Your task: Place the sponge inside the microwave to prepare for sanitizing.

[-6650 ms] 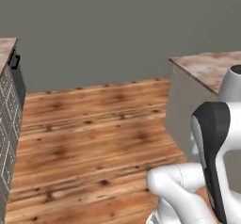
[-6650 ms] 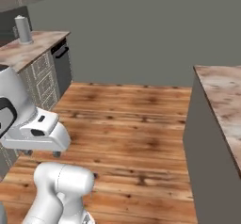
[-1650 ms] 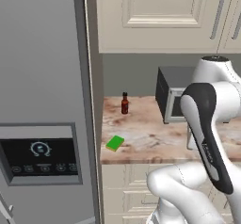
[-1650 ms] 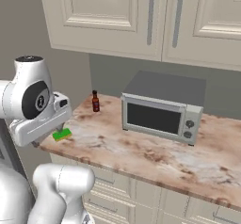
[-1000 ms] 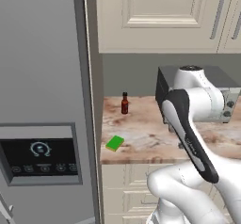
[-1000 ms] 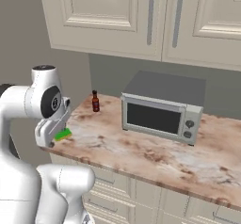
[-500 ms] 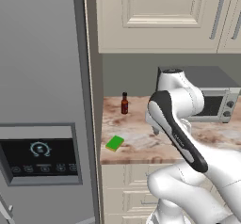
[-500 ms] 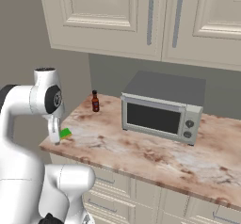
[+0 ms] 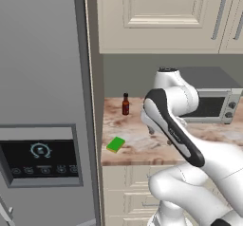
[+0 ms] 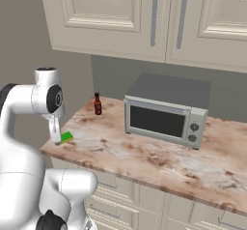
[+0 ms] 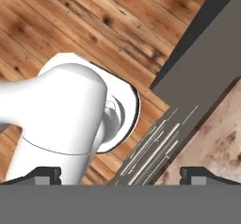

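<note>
I see the microwave (image 10: 166,110) as a grey box with a dark glass door, shut, and a pair of knobs at its right end; it sits at the back of the worktop (image 10: 159,159). The sponge (image 9: 115,145) is a small flat block, bright green on top, lying near the worktop's front left corner, well apart from the microwave. A small dark brown bottle (image 9: 126,104) stands upright behind it by the wall.

The worktop is mottled pink-brown stone over cream drawers, with cream cupboards (image 10: 144,16) above. A tall grey fridge (image 9: 45,101) fills the left side, and the hand view looks down on a wooden plank floor (image 11: 75,20).

Compared with half a second ago, the arm has swung left and nearer the sponge. The fingers (image 11: 47,175) stand wide apart with nothing between them; from the right, the hand seems to hang just above the sponge, though I can't tell if it touches.
</note>
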{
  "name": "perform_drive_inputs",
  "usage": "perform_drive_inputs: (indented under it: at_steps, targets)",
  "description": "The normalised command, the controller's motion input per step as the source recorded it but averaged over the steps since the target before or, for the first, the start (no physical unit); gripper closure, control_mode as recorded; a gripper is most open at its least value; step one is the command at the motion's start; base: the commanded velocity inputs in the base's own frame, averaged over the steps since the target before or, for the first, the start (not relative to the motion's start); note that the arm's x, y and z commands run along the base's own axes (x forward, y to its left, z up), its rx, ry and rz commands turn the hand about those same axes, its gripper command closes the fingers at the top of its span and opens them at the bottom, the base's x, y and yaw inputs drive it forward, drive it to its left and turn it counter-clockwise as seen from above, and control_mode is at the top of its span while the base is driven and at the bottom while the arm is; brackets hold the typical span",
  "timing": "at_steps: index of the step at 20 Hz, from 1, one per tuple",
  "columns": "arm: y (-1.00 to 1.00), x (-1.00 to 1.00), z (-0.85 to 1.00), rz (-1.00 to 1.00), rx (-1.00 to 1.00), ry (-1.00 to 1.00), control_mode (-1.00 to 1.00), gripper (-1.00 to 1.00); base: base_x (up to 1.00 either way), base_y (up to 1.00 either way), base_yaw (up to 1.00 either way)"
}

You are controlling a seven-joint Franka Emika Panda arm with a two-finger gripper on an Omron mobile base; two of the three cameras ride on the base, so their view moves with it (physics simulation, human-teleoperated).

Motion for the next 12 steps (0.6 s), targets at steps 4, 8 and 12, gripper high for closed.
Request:
perform_drive_inputs:
  at_steps: [4,8,12]
  targets:
    - [0.29,0.01,-0.07,0.0,0.06,-0.09,-1.0,-1.0,0.0,0.0,0.0]
    - [0.23,0.18,-0.04,0.06,0.03,-0.01,-1.0,-1.0,0.0,0.0,0.0]
    - [0.0,0.22,-0.1,0.13,0.0,0.0,-1.0,-1.0,0.0,0.0,0.0]
